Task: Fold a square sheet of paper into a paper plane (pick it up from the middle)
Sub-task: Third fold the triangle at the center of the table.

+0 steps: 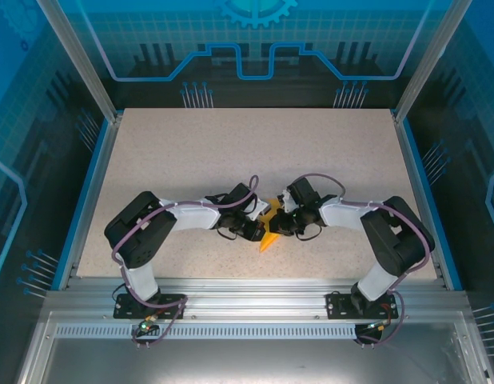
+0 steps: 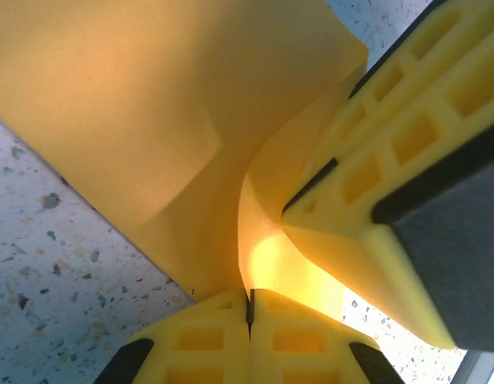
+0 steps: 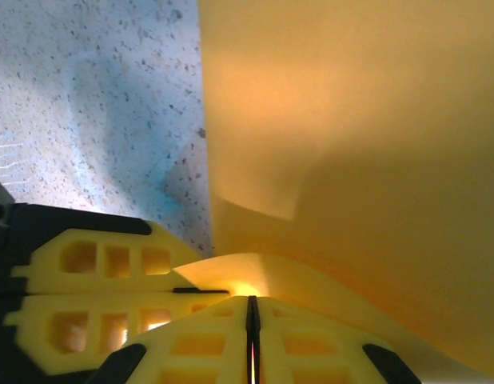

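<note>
The left gripper [image 2: 249,298] was pressed together, pinching a curled fold of the paper [image 2: 151,120]. The right gripper [image 3: 252,302] was likewise closed on the paper from the opposite side. The paper lay between both grippers, on the table [image 1: 191,160], near its front middle.

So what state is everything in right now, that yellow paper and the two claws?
paper: creased and bowed, pinched by both grippers.
left gripper: shut on the paper's edge.
right gripper: shut on the paper, close beside the left one.
</note>
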`<state>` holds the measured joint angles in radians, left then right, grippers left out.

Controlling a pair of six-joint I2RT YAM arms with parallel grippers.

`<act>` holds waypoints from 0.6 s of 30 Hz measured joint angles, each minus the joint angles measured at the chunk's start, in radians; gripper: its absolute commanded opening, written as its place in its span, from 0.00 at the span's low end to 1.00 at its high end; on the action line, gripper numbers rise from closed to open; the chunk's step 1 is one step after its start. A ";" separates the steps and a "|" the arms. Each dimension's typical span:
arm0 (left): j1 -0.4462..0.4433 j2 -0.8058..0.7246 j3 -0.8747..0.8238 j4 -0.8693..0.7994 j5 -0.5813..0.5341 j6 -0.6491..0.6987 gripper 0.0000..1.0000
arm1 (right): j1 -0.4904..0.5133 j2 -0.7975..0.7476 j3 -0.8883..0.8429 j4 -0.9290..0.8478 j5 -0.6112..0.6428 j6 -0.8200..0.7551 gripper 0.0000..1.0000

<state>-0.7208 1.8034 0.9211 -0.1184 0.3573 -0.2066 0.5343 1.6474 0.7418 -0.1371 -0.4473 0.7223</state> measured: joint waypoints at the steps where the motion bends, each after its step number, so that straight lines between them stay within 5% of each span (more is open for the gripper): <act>1: 0.000 0.000 0.000 0.000 0.001 0.000 0.00 | -0.002 0.005 -0.007 0.010 -0.001 0.000 0.10; 18: 0.005 0.005 0.002 0.000 0.008 0.000 0.00 | -0.101 -0.128 -0.116 0.139 -0.082 -0.005 0.13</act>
<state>-0.7158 1.8088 0.9234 -0.1188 0.3656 -0.2066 0.4328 1.5192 0.6254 0.0017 -0.5293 0.7177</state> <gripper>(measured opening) 0.060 0.129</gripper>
